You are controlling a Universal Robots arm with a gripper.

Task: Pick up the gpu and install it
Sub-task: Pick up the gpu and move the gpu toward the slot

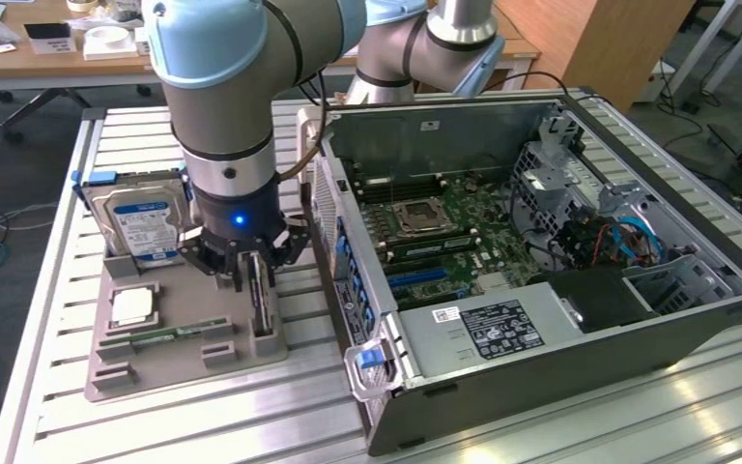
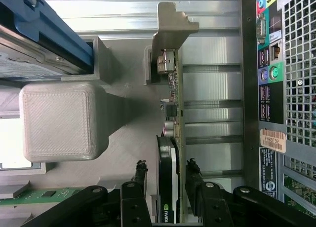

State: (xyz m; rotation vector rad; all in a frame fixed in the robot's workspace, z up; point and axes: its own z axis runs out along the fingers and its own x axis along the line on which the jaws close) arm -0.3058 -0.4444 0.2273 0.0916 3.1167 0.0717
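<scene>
Alignment looked right: the gpu (image 2: 172, 123) stood on edge in the grey tray (image 1: 165, 362), directly between the fingers of the gripper (image 1: 252, 278), its long axis running across their closing line. The jaws stood apart, flanking it, not visibly clamped.

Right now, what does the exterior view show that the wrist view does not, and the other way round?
The exterior view adds the motherboard inside the open computer case and the arm's upper joints. The wrist view adds the coloured ports and barcode sticker on the case's rear panel. Both share the gpu standing on edge in the grey tray, the open gripper astride it, and the hard drive in the same tray.
</scene>
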